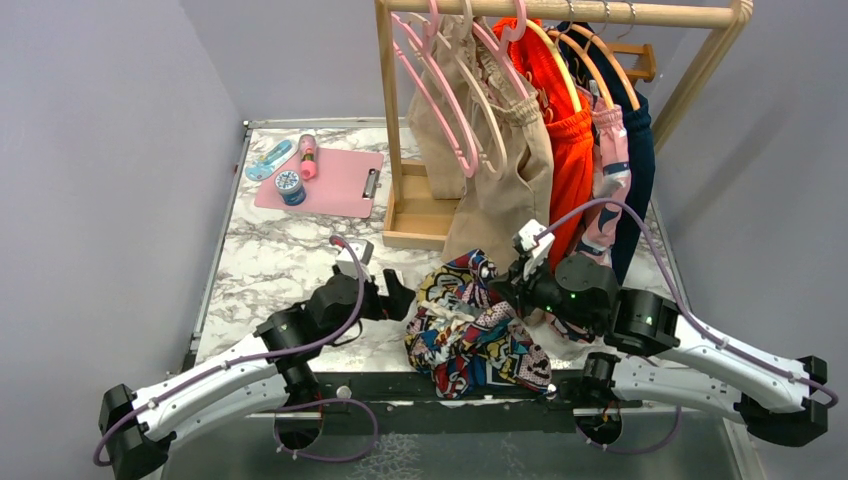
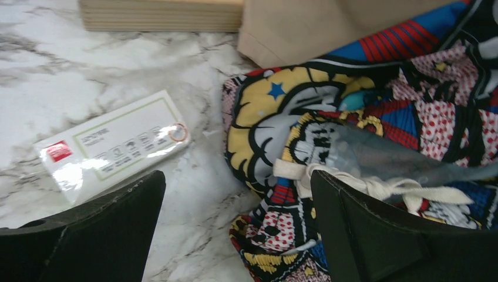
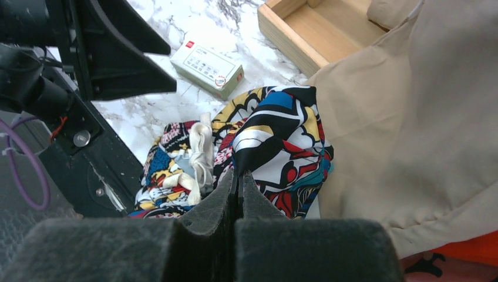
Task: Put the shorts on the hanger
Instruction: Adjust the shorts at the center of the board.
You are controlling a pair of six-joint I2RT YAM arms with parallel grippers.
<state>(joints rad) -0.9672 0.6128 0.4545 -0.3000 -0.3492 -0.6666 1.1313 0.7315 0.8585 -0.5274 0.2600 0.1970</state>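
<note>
- Right tool (image 3: 238,176) is sitting with its fingers squeezed fully together, and it looks to be pinching a fold of the shorts (image 1: 475,330) right at the tips.
- Left tool (image 2: 236,183) is hanging wide open with nothing in it, just beside the left edge of the shorts. One finger is sitting over bare tabletop (image 1: 270,260) and the other over the white drawstring (image 2: 376,188).
- The shorts are lying in a crumpled heap near the front edge of the tabletop, between the two arms. One bunch is being held up on the far right side.
- The hanger (image 1: 500,140), as far as I can tell, is hanging on the far wooden rack (image 1: 560,12) against the plain beige shorts (image 1: 500,190), well apart from the heap.
- What's worrying me:
  - that pinch is looking like one thin fold, so a lift could let the fabric slip out
  - the left tool could be closing on the drawstring only and not the waistband, which would just pull the cord
  - the small labelled box (image 2: 111,147) is lying near the left finger, so a sloppy sweep could be knocking it
  - the beige shorts are drooping close by, so they could be getting snagged too
</note>
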